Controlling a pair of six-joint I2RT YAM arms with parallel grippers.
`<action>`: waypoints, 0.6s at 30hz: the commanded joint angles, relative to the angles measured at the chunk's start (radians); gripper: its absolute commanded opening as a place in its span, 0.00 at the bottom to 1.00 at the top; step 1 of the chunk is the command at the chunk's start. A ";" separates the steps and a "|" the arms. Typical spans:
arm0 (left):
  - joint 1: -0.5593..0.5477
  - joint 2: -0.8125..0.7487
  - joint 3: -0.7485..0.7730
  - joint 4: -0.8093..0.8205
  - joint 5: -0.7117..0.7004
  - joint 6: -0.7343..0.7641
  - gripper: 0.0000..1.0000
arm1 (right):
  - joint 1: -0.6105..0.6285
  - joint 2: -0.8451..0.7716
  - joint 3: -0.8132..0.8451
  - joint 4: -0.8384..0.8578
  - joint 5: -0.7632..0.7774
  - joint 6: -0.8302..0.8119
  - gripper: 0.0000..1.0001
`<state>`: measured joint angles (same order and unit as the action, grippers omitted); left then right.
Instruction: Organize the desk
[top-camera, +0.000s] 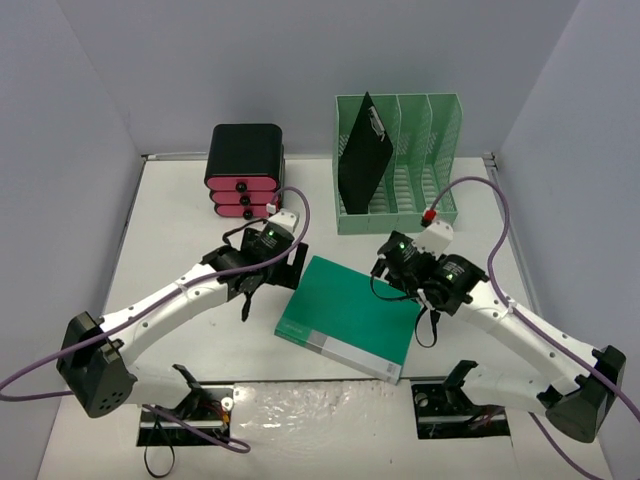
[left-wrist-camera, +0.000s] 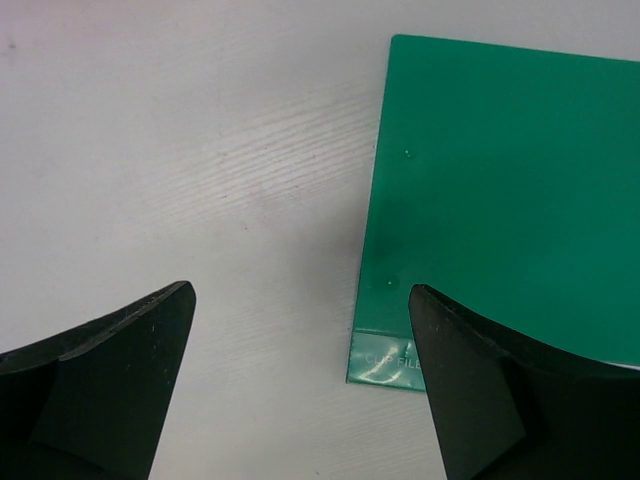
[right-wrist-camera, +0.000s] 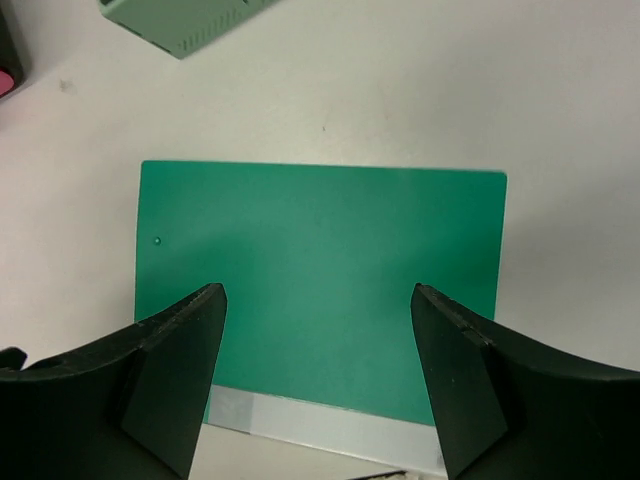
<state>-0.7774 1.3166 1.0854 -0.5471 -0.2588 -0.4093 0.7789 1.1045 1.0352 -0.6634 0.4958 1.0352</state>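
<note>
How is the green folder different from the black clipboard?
The green folder lies flat on the desk; the black clipboard stands leaning in the leftmost slot of the pale green file rack. The folder is bright green with a pale strip along one edge; the clipboard is black with a clip at its top. Both are thin, flat rectangles.

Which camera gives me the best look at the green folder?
Top external: nearly the whole green folder shows, flat on the desk. Right wrist shows most of it, near edge behind the fingers; left wrist only one end.
</note>
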 joint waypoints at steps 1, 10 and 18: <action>0.025 0.032 0.009 0.026 0.116 -0.045 0.86 | 0.019 -0.069 -0.050 -0.059 -0.012 0.243 0.71; 0.085 0.118 -0.027 0.050 0.324 -0.081 0.86 | 0.025 -0.132 -0.185 -0.187 -0.038 0.419 0.72; 0.138 0.154 -0.123 0.125 0.475 -0.141 0.86 | 0.030 -0.146 -0.251 -0.184 -0.084 0.442 0.73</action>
<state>-0.6561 1.4651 0.9690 -0.4962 0.1141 -0.5019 0.8001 0.9729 0.7966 -0.8196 0.4079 1.4201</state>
